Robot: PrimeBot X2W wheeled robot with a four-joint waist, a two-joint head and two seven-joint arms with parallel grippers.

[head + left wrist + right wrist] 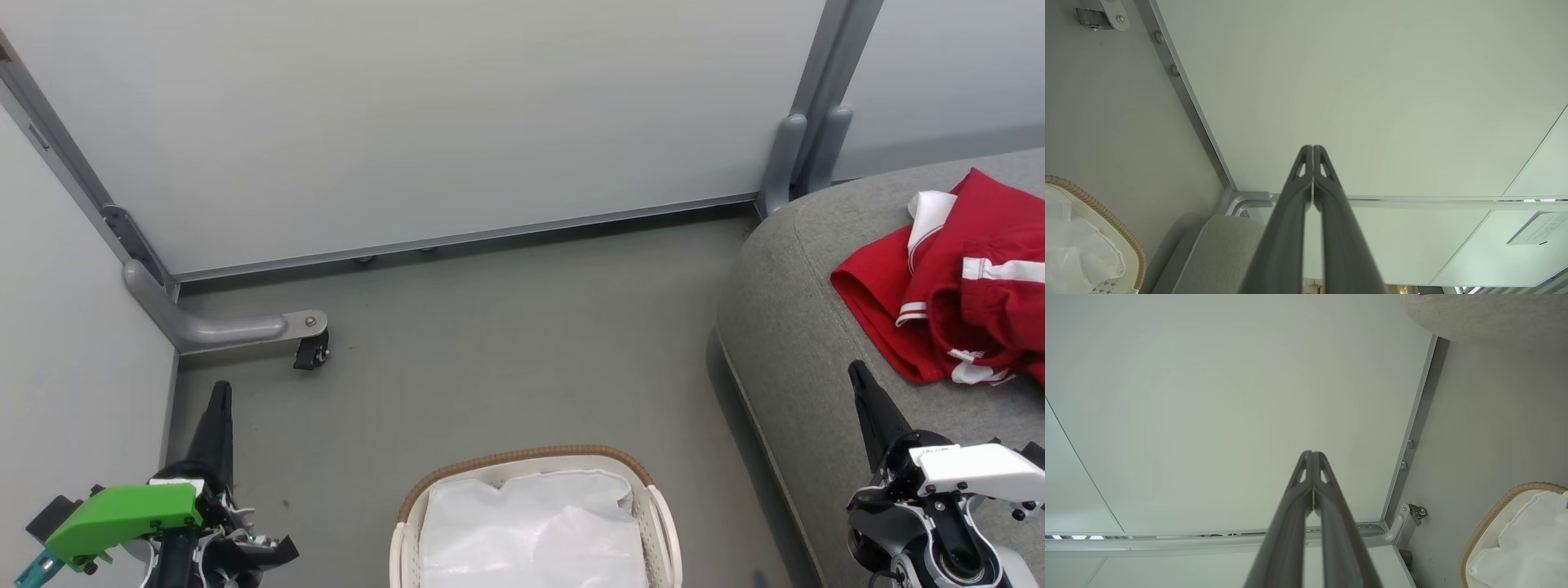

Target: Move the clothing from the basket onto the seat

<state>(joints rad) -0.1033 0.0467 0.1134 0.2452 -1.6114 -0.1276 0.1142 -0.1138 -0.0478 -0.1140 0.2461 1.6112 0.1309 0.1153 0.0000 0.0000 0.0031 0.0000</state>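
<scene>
The clothing [955, 286], a crumpled heap of red with white panels and white stripe trim, lies on the seat [792, 343] at about 3 o'clock in the head view, running off the right edge. The grey seat curves down from there toward 5 o'clock. The basket [522, 456] stands on the floor [506, 343] at 6 o'clock, well apart from the clothing, and inside its brown woven rim lies the rumpled white liner [531, 523]. The right gripper [869, 408] sits at 4 o'clock over the front edge of the seat, just below the heap and not touching it. In its own wrist view the right gripper [1312, 459] has its fingers pressed together with nothing between them. The left gripper [217, 425] is at 8 o'clock over the floor, and its wrist view shows it [1312, 157] likewise pinched tight and empty. A small black caster [310, 351] on a grey bracket stands at 9 o'clock, below the pale wall panel [449, 122].
</scene>
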